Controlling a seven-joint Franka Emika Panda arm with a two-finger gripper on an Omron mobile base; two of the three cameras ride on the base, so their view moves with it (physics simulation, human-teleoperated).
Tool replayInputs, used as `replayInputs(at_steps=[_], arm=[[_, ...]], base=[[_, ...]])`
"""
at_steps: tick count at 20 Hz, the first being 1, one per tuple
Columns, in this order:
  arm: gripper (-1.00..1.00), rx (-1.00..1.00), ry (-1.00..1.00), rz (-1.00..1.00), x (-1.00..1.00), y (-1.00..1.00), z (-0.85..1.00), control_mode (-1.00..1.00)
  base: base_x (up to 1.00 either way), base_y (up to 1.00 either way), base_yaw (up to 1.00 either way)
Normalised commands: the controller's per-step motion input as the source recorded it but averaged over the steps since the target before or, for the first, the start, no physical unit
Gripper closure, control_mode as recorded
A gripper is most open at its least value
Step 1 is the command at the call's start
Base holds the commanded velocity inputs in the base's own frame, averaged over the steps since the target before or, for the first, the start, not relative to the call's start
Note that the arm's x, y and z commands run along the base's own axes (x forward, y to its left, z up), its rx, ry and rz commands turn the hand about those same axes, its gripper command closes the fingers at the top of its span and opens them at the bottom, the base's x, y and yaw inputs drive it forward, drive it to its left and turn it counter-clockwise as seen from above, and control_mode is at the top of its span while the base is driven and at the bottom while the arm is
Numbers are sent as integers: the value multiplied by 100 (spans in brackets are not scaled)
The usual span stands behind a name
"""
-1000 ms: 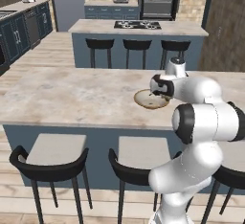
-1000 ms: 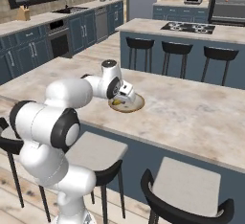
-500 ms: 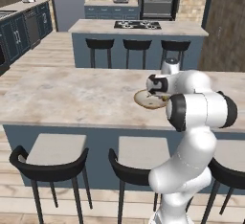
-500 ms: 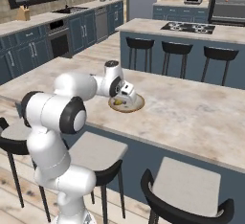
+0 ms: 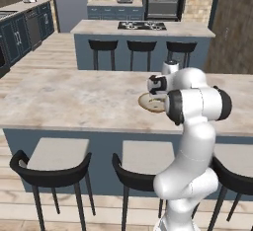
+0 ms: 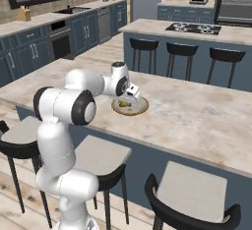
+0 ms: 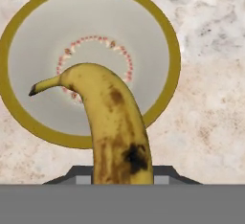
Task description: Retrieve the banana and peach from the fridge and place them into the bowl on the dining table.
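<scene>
Gripper [image 6: 129, 99] hangs over the bowl [image 6: 140, 108] on the bench [image 6: 197, 118], closed on the banana [image 7: 112, 122]. In the hand view the banana runs up from between the fingers at the bottom edge, its curved end and dark stem over the bowl's pale inside, brown spots along the skin (big dark patch low down, near the grip). Can't tell from that view whether the banana touches the bowl or sits just above it.

Bowl in the hand view [image 7: 158, 36]: tan rim, grey-white inside with a ring of small reddish marks at the centre. It sits on beige marbled stone.

Left base view: bowl [image 5: 148, 102] on the bench [image 5: 69, 96] just beside the white arm, gripper [image 5: 157, 88] at its far edge, partly hidden by the elbow. A bit of yellow shows in the bowl in the right base view.

Black-backed stools [image 5: 52, 163] line the near side of the bench. Behind, an island with a cooktop [image 5: 142, 25] and more stools.
</scene>
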Motion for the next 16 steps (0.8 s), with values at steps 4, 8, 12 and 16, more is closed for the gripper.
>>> replayInputs(at_steps=[4,8,12,16], arm=[[100,0,0,0,33,0,-32,-100],[100,0,0,0,37,0,-29,-100],[100,0,0,0,36,-2,-27,-100],[100,0,0,0,32,-4,-19,-100]], base=[[0,0,0],[0,0,0],[0,0,0],[0,0,0]])
